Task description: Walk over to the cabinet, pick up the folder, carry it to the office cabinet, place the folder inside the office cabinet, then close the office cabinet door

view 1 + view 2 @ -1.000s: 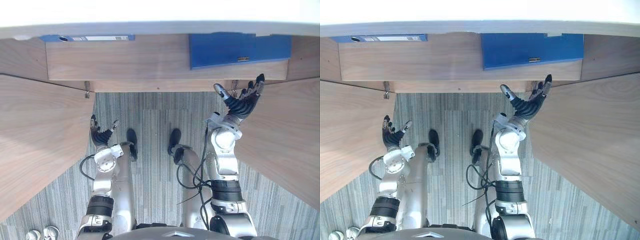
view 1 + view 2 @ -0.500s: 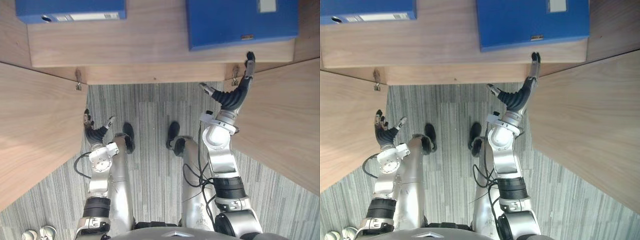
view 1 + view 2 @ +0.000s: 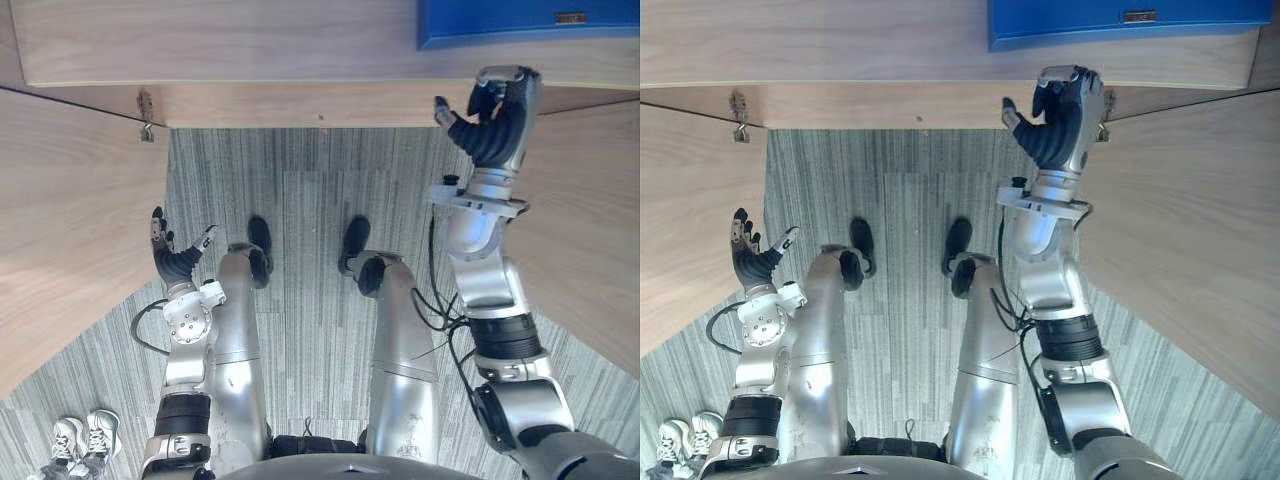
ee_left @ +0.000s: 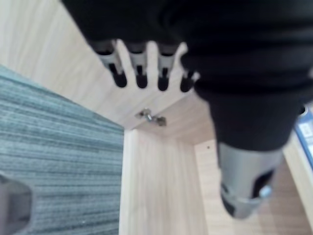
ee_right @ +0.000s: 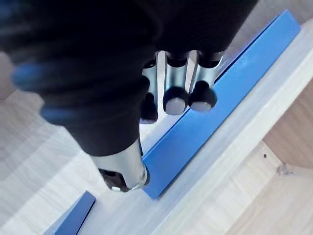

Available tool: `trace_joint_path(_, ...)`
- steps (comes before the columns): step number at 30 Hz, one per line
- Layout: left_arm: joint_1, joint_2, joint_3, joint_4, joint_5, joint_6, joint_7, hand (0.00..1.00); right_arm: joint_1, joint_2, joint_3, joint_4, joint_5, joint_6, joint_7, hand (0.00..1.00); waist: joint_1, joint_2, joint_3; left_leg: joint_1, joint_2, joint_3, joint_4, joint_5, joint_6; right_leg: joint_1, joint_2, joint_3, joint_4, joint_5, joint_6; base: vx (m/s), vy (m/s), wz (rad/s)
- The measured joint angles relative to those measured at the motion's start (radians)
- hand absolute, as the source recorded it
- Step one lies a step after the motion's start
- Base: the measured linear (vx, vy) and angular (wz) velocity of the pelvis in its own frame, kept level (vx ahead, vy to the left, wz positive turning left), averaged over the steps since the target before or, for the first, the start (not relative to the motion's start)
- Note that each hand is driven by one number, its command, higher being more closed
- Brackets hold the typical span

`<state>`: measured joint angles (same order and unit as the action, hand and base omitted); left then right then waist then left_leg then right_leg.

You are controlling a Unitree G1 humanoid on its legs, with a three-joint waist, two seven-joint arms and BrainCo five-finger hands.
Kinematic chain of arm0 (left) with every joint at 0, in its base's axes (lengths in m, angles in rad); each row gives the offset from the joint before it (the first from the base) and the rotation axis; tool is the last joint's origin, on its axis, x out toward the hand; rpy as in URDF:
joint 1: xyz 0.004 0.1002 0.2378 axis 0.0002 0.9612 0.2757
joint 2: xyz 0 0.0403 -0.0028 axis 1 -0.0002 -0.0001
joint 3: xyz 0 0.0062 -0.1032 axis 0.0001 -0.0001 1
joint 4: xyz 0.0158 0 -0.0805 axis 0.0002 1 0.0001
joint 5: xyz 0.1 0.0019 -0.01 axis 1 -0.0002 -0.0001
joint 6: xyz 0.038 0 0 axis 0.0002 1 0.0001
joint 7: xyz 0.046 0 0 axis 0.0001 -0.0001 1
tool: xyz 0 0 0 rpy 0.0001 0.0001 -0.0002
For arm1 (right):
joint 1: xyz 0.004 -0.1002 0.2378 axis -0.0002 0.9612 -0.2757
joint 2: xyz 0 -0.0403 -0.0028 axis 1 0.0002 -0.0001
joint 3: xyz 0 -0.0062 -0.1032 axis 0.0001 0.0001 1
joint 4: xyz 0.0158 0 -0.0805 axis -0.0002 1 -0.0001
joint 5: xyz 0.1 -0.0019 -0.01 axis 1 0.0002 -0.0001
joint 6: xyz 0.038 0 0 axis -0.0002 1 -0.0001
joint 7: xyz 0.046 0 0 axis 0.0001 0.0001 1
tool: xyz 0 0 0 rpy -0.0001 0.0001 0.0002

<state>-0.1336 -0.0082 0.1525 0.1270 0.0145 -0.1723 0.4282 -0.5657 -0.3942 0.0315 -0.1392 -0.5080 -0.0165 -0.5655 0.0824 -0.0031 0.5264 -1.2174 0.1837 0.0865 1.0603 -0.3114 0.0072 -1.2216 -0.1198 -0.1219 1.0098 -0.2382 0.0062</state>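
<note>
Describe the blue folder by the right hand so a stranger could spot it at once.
Start at the open wooden cabinet and follow its shelf toward the right door. The blue folder lies flat there, just beyond the right hand. A second blue folder lies farther along the shelf; this one is nearest the hand and shows a small tag at its front edge.
</note>
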Motion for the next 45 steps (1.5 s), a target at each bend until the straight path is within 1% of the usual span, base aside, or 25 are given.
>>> trace_joint_path(4,0.011,0.009,0.004,0.0,-0.001,-0.004,0.0,0.0,-0.019,-0.045,-0.008,0.014,0.006,-0.001,0.002,1.0,0.005,0.0,0.0,-0.015,-0.002,0.0,0.0,0.003,0.001,-0.015,-0.004,-0.001,0.004,0.0,-0.001,-0.07,-0.011,0.02)
trace_joint_path(10,0.011,0.02,0.004,0.0,-0.001,-0.006,0.0,0.0,-0.031,-0.081,-0.045,0.054,0.014,-0.001,0.018,1.0,0.007,0.0,0.0,-0.026,-0.007,-0.003,-0.004,0.009,0.0,-0.027,-0.009,-0.005,0.008,-0.002,-0.004,-0.04,-0.003,0.05)
trace_joint_path(13,0.011,0.024,0.004,0.0,-0.001,-0.01,-0.006,0.0,-0.05,-0.137,-0.045,0.09,0.033,-0.002,0.021,1.0,0.006,0.0,0.0,-0.025,-0.016,-0.003,-0.016,0.018,-0.001,-0.027,-0.016,-0.007,0.005,-0.001,-0.004,-0.04,0.002,0.08)
trace_joint_path(20,0.018,0.033,0.005,0.0,-0.012,-0.019,-0.007,0.0,-0.131,-0.211,-0.042,0.199,0.073,-0.006,0.044,1.0,0.019,0.0,0.0,-0.026,-0.017,-0.006,-0.035,0.031,0.0,-0.025,-0.017,-0.016,-0.013,0.003,-0.008,-0.05,0.001,0.02)
trace_joint_path(22,0.028,0.038,0.005,0.0,-0.012,-0.022,-0.007,0.0,-0.157,-0.22,-0.038,0.224,0.083,-0.007,0.06,1.0,0.02,0.0,0.0,-0.026,-0.017,-0.008,-0.037,0.031,-0.001,-0.025,-0.018,-0.019,-0.013,0.003,-0.008,-0.03,-0.004,0.03)
trace_joint_path(29,0.033,0.038,0.005,0.0,-0.013,-0.025,-0.008,0.0,-0.269,-0.243,0.024,0.306,0.118,-0.008,0.064,1.0,0.021,0.0,0.0,-0.026,-0.019,-0.009,-0.046,0.039,-0.005,-0.026,-0.02,-0.023,-0.012,0.003,-0.009,-0.03,0.001,0.02)
trace_joint_path(34,0.034,0.039,0.005,0.0,-0.033,-0.028,-0.008,0.0,-0.35,-0.243,0.037,0.393,0.143,-0.007,0.064,1.0,0.022,0.0,0.0,-0.027,-0.025,-0.011,-0.055,0.048,-0.005,-0.029,-0.026,-0.025,-0.011,0.003,-0.01,-0.05,0.0,0.05)
trace_joint_path(36,0.035,0.039,0.005,-0.003,-0.033,-0.029,-0.008,0.0,-0.36,-0.244,0.039,0.398,0.149,-0.006,0.064,1.0,0.023,0.0,0.0,-0.029,-0.026,-0.012,-0.055,0.049,-0.005,-0.03,-0.026,-0.026,-0.011,0.003,-0.011,-0.03,0.005,0.02)
trace_joint_path(38,0.053,0.039,0.005,-0.04,-0.036,-0.034,-0.011,0.0,-0.388,-0.246,0.044,0.41,0.15,-0.006,0.064,1.0,0.02,0.0,0.0,-0.041,-0.028,-0.015,-0.055,0.053,-0.005,-0.039,-0.029,-0.03,-0.01,0.004,-0.013,-0.04,0.009,0.04)
trace_joint_path(41,0.054,0.046,0.005,-0.042,-0.037,-0.041,-0.017,0.0,-0.433,-0.249,0.045,0.466,0.158,-0.006,0.064,1.0,0.023,0.0,0.0,-0.044,-0.034,-0.015,-0.064,0.062,-0.007,-0.045,-0.035,-0.03,-0.01,0.005,-0.014,-0.04,0.008,0.08)
trace_joint_path(43,0.054,0.047,0.005,-0.042,-0.05,-0.046,-0.018,0.0,-0.446,-0.266,0.046,0.476,0.166,-0.006,0.064,1.0,0.027,0.0,0.0,-0.045,-0.035,-0.015,-0.067,0.064,-0.009,-0.046,-0.036,-0.031,-0.01,0.005,-0.014,-0.04,0.004,0.05)
trace_joint_path(45,0.063,0.048,0.005,-0.043,-0.052,-0.047,-0.018,0.0,-0.466,-0.3,0.064,0.486,0.17,-0.006,0.064,1.0,0.027,0.001,-0.001,-0.052,-0.037,-0.017,-0.069,0.068,-0.008,-0.053,-0.038,-0.032,-0.009,0.006,-0.015,-0.04,0.006,0.03)
